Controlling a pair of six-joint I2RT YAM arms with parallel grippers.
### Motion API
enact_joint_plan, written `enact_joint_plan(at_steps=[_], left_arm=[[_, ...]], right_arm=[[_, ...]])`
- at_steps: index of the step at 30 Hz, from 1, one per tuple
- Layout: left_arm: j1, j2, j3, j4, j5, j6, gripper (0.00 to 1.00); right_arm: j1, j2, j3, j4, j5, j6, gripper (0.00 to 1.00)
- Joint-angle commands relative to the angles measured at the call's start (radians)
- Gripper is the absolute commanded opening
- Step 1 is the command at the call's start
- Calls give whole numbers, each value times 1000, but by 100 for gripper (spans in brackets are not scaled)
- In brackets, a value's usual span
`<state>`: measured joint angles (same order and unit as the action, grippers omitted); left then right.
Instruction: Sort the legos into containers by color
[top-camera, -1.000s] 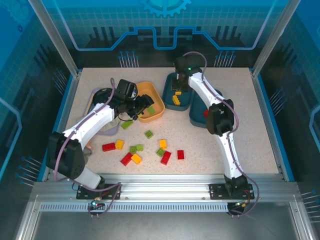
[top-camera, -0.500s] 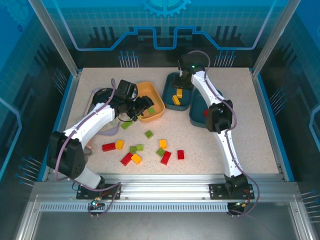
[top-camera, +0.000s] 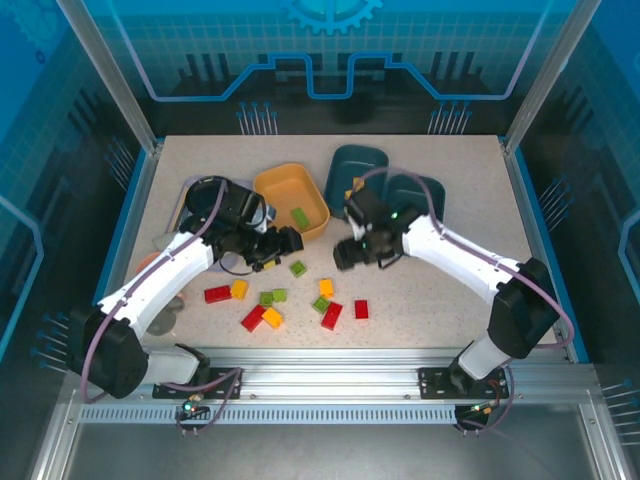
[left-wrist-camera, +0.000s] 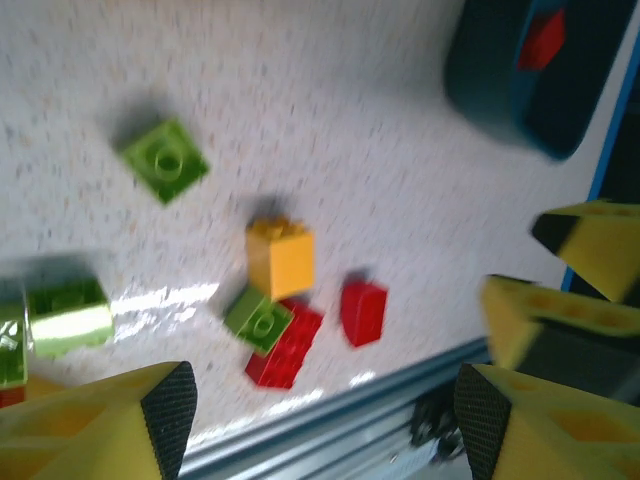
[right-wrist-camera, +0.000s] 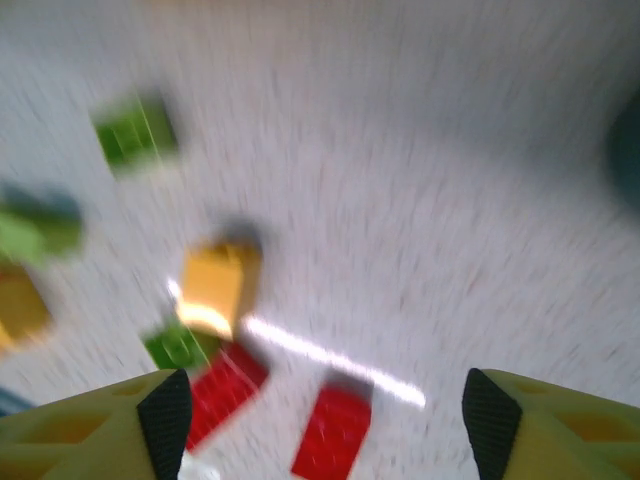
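Speckled tabletop (top-camera: 420, 320), blue glass walls all round, and you have both tools well above the loose pile.

Left gripper (left-wrist-camera: 322, 405): fingers spread wide, nothing between them. Right gripper (right-wrist-camera: 320, 415): parted and empty too, though its wrist view is badly smeared.

From above, the two heads hang near each other, either side of a lone green brick (top-camera: 298, 268). That's your first worry: steer both at the same cluster and they could knock together.

Second worry: beyond the left fingers an orange brick (left-wrist-camera: 280, 258), a green tile (left-wrist-camera: 258, 320) and a red brick (left-wrist-camera: 285, 345) crowd together and look to be touching. A second red brick (left-wrist-camera: 363, 312) sits just beside them. Closing on one may well drag or tip a neighbour.

Third: with that blur you can't judge the line-up on the right side, so a pinch there could miss.

Now the count, working outward. Loose on the table I make four red, four green and three orange.

Further out are three containers:
- The yellow-orange bin (top-camera: 275, 185) holds one green piece (top-camera: 300, 216).
- The far teal bin (top-camera: 357, 160) shows a yellow piece (top-camera: 357, 186).
- The right teal bin (left-wrist-camera: 480, 90) holds one red piece (left-wrist-camera: 545, 35).

Brick colours don't match bin colours here, so dropping one in the wrong bin is an easy slip.
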<state>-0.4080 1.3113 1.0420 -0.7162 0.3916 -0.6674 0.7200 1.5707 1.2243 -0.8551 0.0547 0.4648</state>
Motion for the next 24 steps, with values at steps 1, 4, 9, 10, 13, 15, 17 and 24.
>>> enact_joint_plan(at_steps=[1,4,9,10,13,15,17,24], left_arm=[[-21,-42,-74,-84,63,84,72],[-27,-62,-127,-58,74,72,72],[-38,-58,-145,-37,80,64,72],[-38,-58,-145,-35,79,64,72],[-40,-62,-142,-34,79,64,72],[-41,-68,-146,-32,75,60,72],[-41,-76,-151,-24,72,52,72],[-46,-96,-160,11,62,2,72]], right_arm=[[32,-1,-116,8,-90,34,77],[49,39,-166,57,-135,49,77],[38,117,-182,93,-125,94,70],[34,136,-182,93,-127,101,68],[34,161,-193,107,-127,113,61],[34,172,-196,102,-117,115,57],[35,183,-196,96,-109,115,52],[29,150,-161,48,-60,107,29]])
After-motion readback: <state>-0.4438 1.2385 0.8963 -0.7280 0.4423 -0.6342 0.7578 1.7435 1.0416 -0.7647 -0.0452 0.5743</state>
